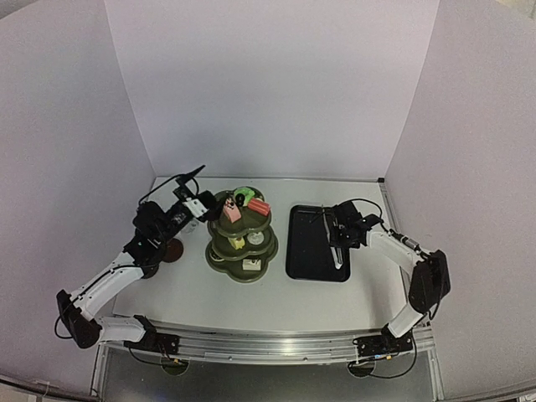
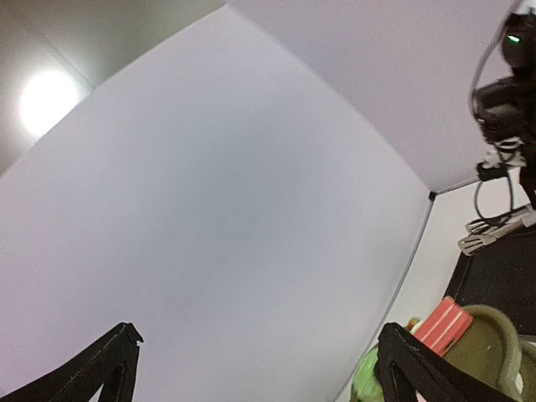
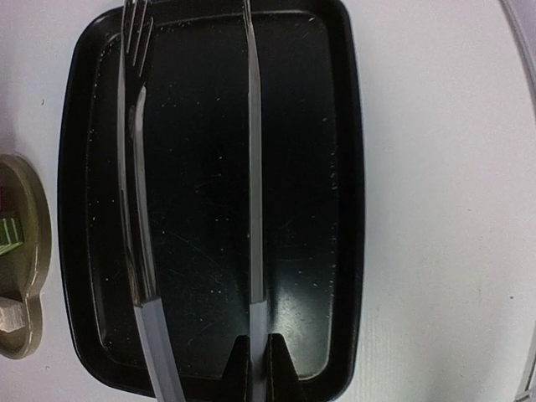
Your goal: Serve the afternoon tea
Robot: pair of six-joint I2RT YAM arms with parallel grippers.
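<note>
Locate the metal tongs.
Top view, right side: the metal tongs are held in the right gripper over the black tray, right of the green stand.

The left arm half hides a brown coaster.

walls: plain pale, three sides | table: white | lamp: round, bright, overhead

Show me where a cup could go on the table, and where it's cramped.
Barest: the white table in front of the olive-green three-tier stand and black rectangular tray, to the near edge. A thinner strip runs behind both. Cramped: the gap between stand and tray, and left of the stand, by the round brown coaster and left gripper.
</note>
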